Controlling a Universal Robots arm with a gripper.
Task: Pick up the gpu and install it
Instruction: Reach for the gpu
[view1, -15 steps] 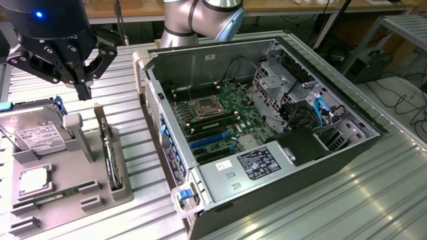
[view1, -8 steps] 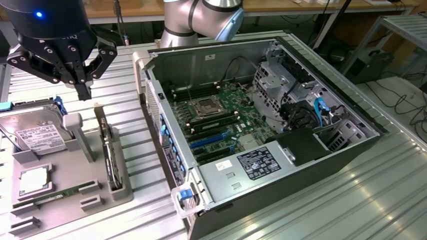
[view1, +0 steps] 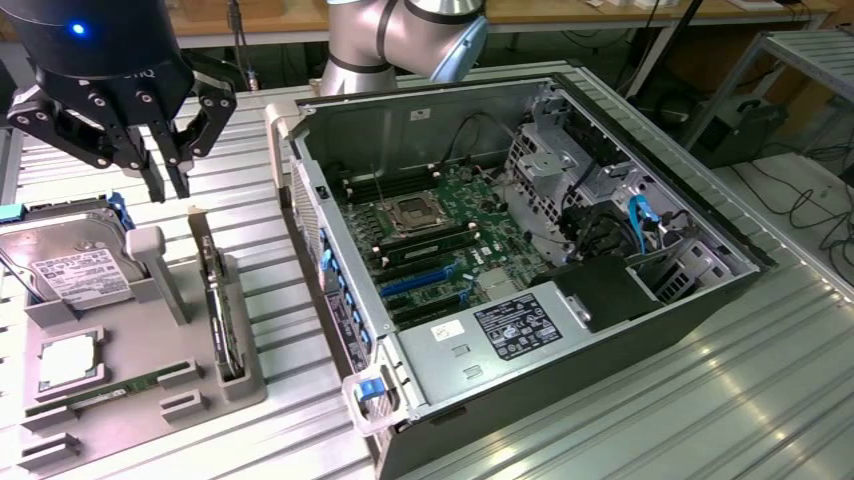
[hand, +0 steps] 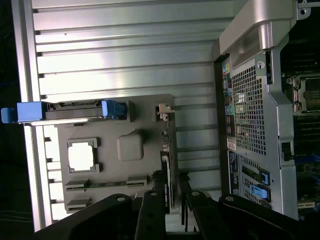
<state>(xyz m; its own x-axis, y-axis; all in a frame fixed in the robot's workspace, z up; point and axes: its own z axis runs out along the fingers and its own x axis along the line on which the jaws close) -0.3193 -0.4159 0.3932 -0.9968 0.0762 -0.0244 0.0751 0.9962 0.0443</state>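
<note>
The gpu (view1: 211, 290) is a thin green card standing on its edge in a slot of the grey holder tray (view1: 140, 340), on the exterior view's left. From the wrist I see it edge-on (hand: 168, 150), its silver bracket end toward the far side of the tray (hand: 110, 170). My gripper (view1: 170, 185) hangs part open high above the card. In the wrist view my gripper (hand: 171, 212) has one black finger on each side of the card's line, with nothing between them.
The open computer case (view1: 694, 290) lies on the slatted metal table, motherboard (view1: 441, 225) and blue slots (view1: 414, 285) exposed. The tray also holds a hard drive (view1: 74, 265), a processor (view1: 67, 360) and a memory stick (view1: 114, 392). The case's rear panel (hand: 250, 100) is beside the tray.
</note>
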